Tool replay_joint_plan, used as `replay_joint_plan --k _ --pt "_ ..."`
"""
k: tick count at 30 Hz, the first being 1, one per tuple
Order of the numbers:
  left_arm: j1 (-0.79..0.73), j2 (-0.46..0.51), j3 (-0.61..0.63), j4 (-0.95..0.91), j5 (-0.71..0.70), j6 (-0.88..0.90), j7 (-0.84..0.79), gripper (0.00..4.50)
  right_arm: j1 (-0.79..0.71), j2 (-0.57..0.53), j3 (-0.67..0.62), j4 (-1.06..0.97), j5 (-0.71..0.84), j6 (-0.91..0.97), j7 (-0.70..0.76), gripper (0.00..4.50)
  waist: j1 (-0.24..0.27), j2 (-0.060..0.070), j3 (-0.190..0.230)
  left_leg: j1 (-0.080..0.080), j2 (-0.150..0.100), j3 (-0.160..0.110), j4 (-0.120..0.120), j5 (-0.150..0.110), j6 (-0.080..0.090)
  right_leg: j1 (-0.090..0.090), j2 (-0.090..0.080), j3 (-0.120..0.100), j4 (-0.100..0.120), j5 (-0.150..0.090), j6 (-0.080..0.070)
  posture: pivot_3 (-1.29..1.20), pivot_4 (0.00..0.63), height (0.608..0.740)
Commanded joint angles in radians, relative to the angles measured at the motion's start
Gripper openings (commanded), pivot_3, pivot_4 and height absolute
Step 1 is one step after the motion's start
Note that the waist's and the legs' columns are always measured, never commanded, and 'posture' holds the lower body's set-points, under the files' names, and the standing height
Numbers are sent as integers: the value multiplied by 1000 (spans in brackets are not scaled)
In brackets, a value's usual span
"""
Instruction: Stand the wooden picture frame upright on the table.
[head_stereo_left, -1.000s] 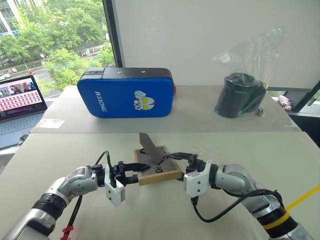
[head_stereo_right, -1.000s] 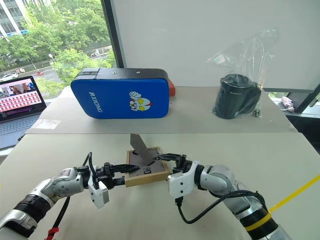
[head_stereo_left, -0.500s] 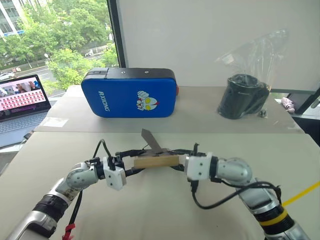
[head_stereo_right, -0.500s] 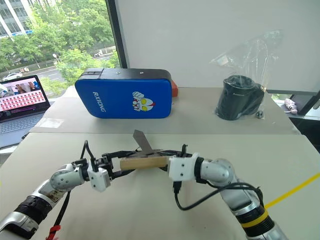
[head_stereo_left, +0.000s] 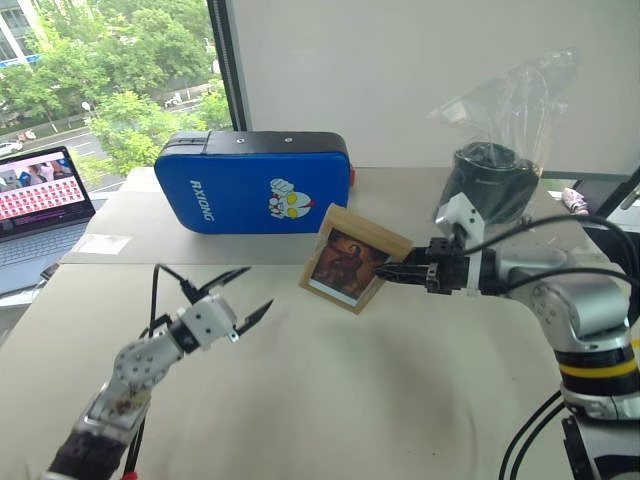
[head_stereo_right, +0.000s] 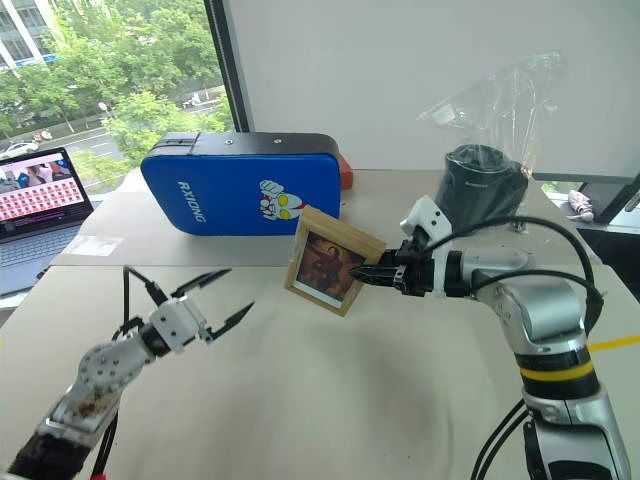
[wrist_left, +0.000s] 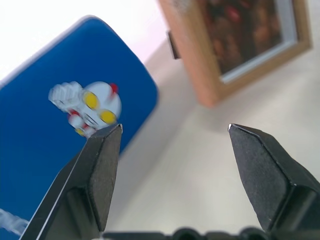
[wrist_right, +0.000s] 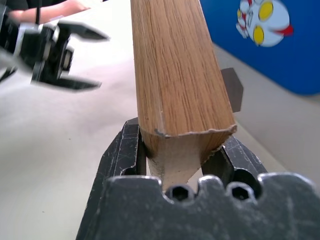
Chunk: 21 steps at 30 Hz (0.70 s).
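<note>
Now the table (head_stereo_left: 330, 400) is stretching wide and beige across the head views, with a second surface of the same colour butting against its far edge. On that farther surface the big blue padded case (head_stereo_left: 255, 185) is standing on its long edge near the window, a cartoon figure printed on its face. Off to the right of it a black container (head_stereo_left: 487, 185) is sitting inside a clear plastic bag (head_stereo_left: 520, 95). At the left edge an open laptop (head_stereo_left: 42, 200) is showing a lit screen.

Above the nearer table, the wooden picture frame (head_stereo_left: 352, 259) is hanging in the air, tilted with one corner lowest, its dark reddish portrait and white mat facing the camera. It is not touching the tabletop. The right gripper (head_stereo_left: 393, 270) is pinching the frame's right edge, and in the right wrist view its two black fingers (wrist_right: 125, 155) are pressing against both faces of the light-wood bar.

To the left, well apart from the frame, the left gripper (head_stereo_left: 232, 296) is hovering over the table with its fingers (wrist_left: 102, 170) spread wide and nothing between them.
</note>
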Motion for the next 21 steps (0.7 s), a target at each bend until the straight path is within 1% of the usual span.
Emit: replay_joint_plan --k 1,4,6,12,17,21 --pt "24 -28 39 -89 24 46 35 3651 -58 -56 58 15 6 26 85 1296 5 0 1 0 0 0 0 0 0 0 0 0 0 0 0 0 150 740" --pt "39 -54 47 -119 38 77 44 3651 -95 -80 102 40 8 42 133 1296 6 1 3 -1 0 0 1 0 0 0 0 0 0 0 0 0 150 740" --pt "49 -74 47 -143 52 94 51 3651 -118 -94 171 68 -37 29 160 1296 5 1 3 -1 0 0 1 0 0 0 0 0 0 0 0 0 150 740" --pt "78 -110 50 -186 82 122 52 3651 -166 -58 247 161 -86 19 180 1296 3 1 3 -1 0 0 1 0 0 0 0 0 0 0 0 0 150 740" --pt "81 -129 53 -197 94 137 51 3651 -179 -32 261 205 -112 23 175 1296 1 1 3 0 0 0 1 0 0 1 0 0 0 0 0 0 150 740" --pt "78 -136 51 -201 102 142 46 3651 -183 -23 246 217 -112 28 171 1296 0 0 2 1 0 0 1 0 0 1 0 0 1 0 0 0 150 740"
